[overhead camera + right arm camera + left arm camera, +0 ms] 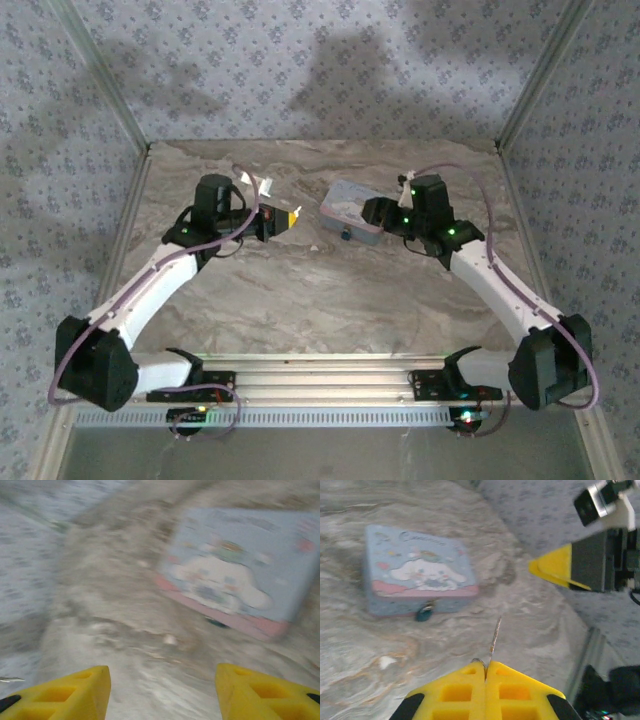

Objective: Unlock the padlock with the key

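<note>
The padlock [425, 612] sits low and left of centre in the left wrist view. It is a tiny teal body against the front wall of the pale blue tin [417, 572], apparently hanging at its clasp, though the shackle is too small to make out. I cannot tell which way the keyhole faces.

The key [494, 639] stands as a thin blade just below the frame's middle, to the right of the padlock and apart from it. The left jaws are pressed together on its head, and their yellow fingertips [470, 690] meet at the bottom edge. The blade points up the frame, not at the lock.

In the blurred right wrist view the right jaws stand wide with nothing between them. One yellow fingertip [65, 692] is at the lower left and the other is at the lower right. The tin lies at the upper right of that view, on the marbled tabletop [330, 300].

The likely trouble is that the lock has no support. Nothing steadies the padlock or the tin, so a push from the blade would probably swing the lock aside or slide the tin. The key is held only at its head, so an off-line approach could twist it in the grip or knock it free. The blade also has to swing left and line up with a very small target.
</note>
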{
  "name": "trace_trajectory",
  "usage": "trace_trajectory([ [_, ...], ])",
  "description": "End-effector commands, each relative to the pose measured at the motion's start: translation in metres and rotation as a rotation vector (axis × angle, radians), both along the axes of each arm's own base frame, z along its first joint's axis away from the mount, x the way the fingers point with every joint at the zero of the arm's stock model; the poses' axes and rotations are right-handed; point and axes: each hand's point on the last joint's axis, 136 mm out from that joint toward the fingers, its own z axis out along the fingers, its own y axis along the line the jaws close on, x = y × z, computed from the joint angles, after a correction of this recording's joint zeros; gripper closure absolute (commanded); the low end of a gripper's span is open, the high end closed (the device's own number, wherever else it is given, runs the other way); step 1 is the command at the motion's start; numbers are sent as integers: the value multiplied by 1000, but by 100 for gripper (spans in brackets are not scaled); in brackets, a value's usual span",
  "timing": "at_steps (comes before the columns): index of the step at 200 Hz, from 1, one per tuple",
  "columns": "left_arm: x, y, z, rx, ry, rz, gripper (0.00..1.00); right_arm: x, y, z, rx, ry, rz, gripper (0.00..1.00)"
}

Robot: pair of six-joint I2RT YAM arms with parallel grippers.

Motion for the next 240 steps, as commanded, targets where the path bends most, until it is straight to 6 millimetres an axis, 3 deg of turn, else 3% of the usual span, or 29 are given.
trace_trajectory([
  [1, 23, 18, -38, 158, 72, 110, 100, -10, -17, -30, -130, 77, -97, 44],
  [35, 54, 19, -60, 168, 122, 159, 100, -12, 1, -56, -299, 67, -99, 45],
  [86, 114, 17, -79, 186, 162, 227, 100, 7, 43, -91, -419, 67, -87, 47],
  [130, 148, 6, -103, 190, 200, 223, 100, 19, 63, -127, -539, 93, -153, 47],
  [133, 150, 5, -105, 191, 205, 220, 100, 26, 69, -119, -526, 76, -162, 47],
  [149, 159, -1, -111, 185, 214, 200, 100, 32, 73, -128, -544, 80, -181, 47],
  [194, 168, -21, -136, 141, 268, 139, 100, 45, 67, -139, -583, 69, -251, 50],
  [240, 149, -50, -149, 120, 273, 64, 100, 49, 50, -150, -585, 85, -295, 50],
])
